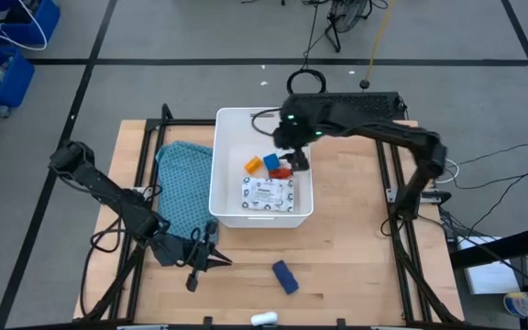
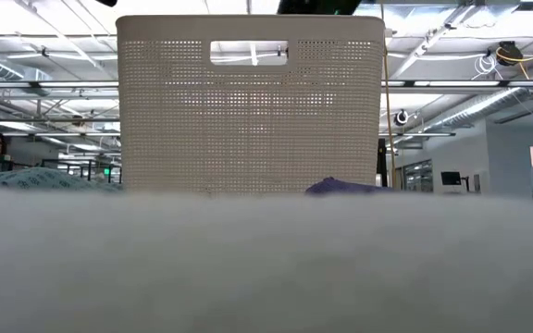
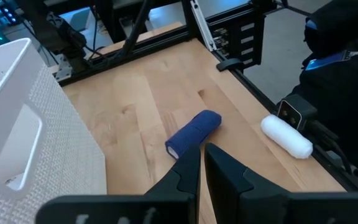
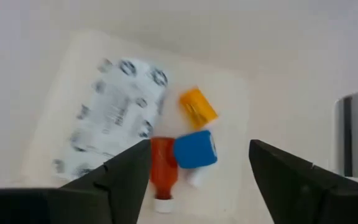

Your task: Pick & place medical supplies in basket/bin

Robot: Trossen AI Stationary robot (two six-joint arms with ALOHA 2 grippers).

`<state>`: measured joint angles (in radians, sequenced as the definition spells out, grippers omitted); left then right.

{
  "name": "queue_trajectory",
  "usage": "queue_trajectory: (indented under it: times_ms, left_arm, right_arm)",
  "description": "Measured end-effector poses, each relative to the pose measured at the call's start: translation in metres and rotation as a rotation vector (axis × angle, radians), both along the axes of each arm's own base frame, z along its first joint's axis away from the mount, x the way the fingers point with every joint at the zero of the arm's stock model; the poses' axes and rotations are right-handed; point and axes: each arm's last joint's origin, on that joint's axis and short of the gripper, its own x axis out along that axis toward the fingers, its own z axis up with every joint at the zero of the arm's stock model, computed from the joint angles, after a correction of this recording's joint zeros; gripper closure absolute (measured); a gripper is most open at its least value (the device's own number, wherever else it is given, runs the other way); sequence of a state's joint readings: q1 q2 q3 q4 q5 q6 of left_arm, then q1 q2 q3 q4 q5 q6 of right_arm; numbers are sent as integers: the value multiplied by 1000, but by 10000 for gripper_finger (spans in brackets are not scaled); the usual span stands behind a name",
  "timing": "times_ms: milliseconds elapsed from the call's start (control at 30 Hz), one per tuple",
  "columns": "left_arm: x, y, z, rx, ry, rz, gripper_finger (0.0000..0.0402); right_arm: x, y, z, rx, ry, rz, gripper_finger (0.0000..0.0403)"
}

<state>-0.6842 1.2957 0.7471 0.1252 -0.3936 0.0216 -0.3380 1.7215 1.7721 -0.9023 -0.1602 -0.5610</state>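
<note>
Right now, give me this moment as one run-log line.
right tool: open, above bin | in bin: packet, orange bottle, red bottle | left tool: shut, near blue roll | white roll: on table

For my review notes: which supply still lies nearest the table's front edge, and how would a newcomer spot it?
Start at the white bin in the middle of the wooden table, then look to the bare wood in front of it. Past the dark blue roll, right at the table's front edge, lies a small white roll. Its white colour and edge position set it apart.
</note>
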Motion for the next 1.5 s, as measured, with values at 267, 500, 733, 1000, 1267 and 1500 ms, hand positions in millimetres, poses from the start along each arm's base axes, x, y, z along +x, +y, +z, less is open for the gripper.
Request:
queue_trajectory:
  times_ms: [267, 500, 733, 1000, 1267, 1500]
  left_arm:
    - [0, 0, 0, -3, -3, 1, 376]
    - [0, 0, 0, -3, -4, 1, 376]
    - [0, 0, 1, -2, -8, 8, 376]
    - [1, 0, 1, -2, -18, 26, 376]
    - [2, 0, 4, -11, -50, 53, 376]
    - [2, 1, 4, -9, -50, 56, 376]
  right_arm:
    - [-75, 38, 85, -7, -253, -1, 247]
    - [-145, 66, 125, 35, -385, -36, 382]
    - [-200, 92, 140, 123, -445, -30, 391]
    - [-258, 114, 123, 229, -515, 15, 401]
    - [-286, 119, 48, 343, -635, 58, 402]
    - [-272, 122, -13, 443, -732, 194, 402]
